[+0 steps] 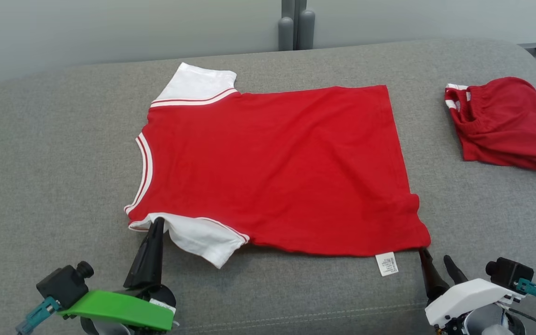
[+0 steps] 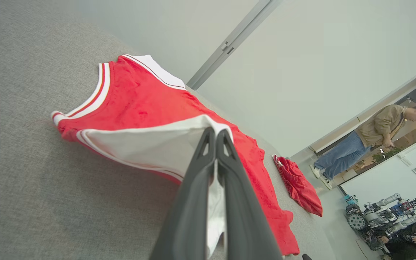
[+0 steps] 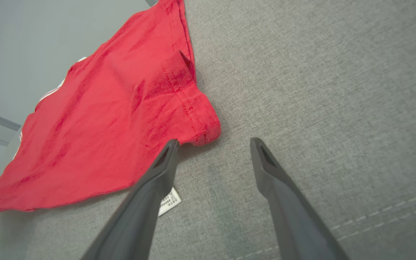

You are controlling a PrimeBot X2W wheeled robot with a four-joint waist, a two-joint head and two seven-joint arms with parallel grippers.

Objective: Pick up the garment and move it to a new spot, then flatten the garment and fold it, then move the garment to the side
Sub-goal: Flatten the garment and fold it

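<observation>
Head view: red tee (image 1: 272, 167) w/ white sleeves lies spread flat across middle of grey sofa cushion (image 1: 54, 163). Collar points to cushion's left edge, hem to its right edge. One white sleeve sits toward back edge, the other toward front edge. White care label (image 1: 387, 264) sticks out from under tee's front side, near the hem corner, flat on cushion.

Left gripper (image 1: 157, 223), green-cased, is at front-left, tip right at the near sleeve by the shoulder seam. Left wrist view: its fingers (image 2: 197, 169) are pressed together w/ white sleeve fabric pinched between them, so it's clamped on the tee (image 2: 139, 104).

Right gripper (image 1: 434, 255), white-cased, is at front-right, by tee's near hem corner. Right wrist view: jaws spread wide, nothing between them but bare cushion. One fingertip sits at the rumpled hem corner of the tee (image 3: 114, 119); can't tell if touching. Other fingertip is apart from the cloth, over grey fabric. Label lies just beside the first finger.

Crumpled red shorts (image 1: 505, 123) w/ white stripes sit well apart from tee, near cushion's back-right corner.

Left wrist view, background: a person (image 2: 374, 137) standing in beige top + jeans, another wheeled robot (image 2: 381, 216) on the floor, a 2nd person (image 2: 414, 242) low beside it.
</observation>
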